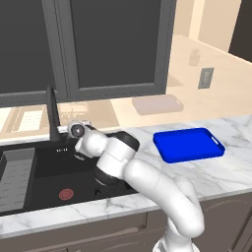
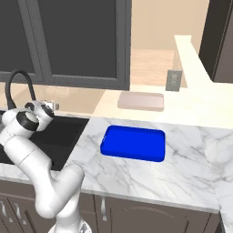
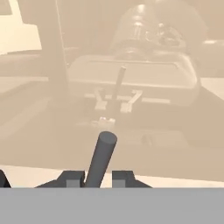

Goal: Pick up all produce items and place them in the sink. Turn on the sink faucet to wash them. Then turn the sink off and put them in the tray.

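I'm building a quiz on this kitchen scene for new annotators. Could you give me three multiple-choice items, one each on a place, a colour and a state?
1. Where does the tray lie?
A. on the counter right of the sink
B. inside the sink
C. on the floor

2. What colour is the drain in the sink?
A. green
B. red
C. white

3. How do the jaws of the gripper stand?
A. wide open, empty
B. gripping the tray
C. nearly shut beside the faucet lever

Answers: 1 A, the tray rests on marble beside the basin; 2 B, a red disc shows in the basin floor; 3 C, the hand view shows the lever between close-set tips.
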